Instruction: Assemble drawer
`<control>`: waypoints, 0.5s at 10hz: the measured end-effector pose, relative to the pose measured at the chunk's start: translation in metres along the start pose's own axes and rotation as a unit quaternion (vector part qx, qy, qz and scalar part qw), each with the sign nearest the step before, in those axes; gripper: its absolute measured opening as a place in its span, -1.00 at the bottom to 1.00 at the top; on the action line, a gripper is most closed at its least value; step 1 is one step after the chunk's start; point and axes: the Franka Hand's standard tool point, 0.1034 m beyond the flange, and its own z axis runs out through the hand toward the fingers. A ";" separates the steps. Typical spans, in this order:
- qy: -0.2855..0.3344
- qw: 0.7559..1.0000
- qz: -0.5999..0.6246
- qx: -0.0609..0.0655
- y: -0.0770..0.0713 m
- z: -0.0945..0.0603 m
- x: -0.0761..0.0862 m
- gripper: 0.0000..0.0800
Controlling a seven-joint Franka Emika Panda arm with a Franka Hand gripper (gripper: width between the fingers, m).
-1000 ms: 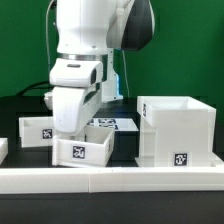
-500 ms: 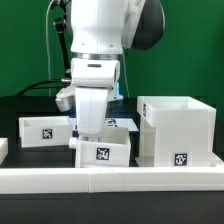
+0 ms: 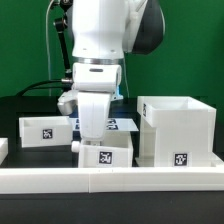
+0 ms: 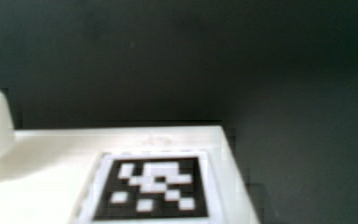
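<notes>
One white rail [image 3: 110, 183] runs along the near edge of the desk [image 3: 40, 155]. Just behind it sits the small box [image 3: 108, 153], level, its tag facing front and a short peg [image 3: 78, 146] sticking out on the exterior view's left. My jaws come down onto its top and pinch it, their tips hidden behind its front wall. My wrist camera sees a blurred tag [image 4: 155, 187] on white, close up. Right beside it, on the exterior view's right, stands the big box [image 3: 178, 130], open on top. On the other side the left box [image 3: 45, 130] stands apart. Farthest back, the marker board [image 3: 125, 123] lies flat.
</notes>
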 end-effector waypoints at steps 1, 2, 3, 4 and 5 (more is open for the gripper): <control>0.000 1.000 0.003 0.000 0.000 0.001 -0.003 -0.90; 0.000 1.000 0.003 0.001 0.000 0.001 -0.001 -0.90; 0.001 1.000 -0.001 0.001 -0.001 0.002 -0.007 -0.90; 0.009 1.000 -0.012 0.001 0.000 0.002 -0.017 -0.90; 0.015 1.000 -0.008 0.001 0.000 0.002 -0.021 -0.90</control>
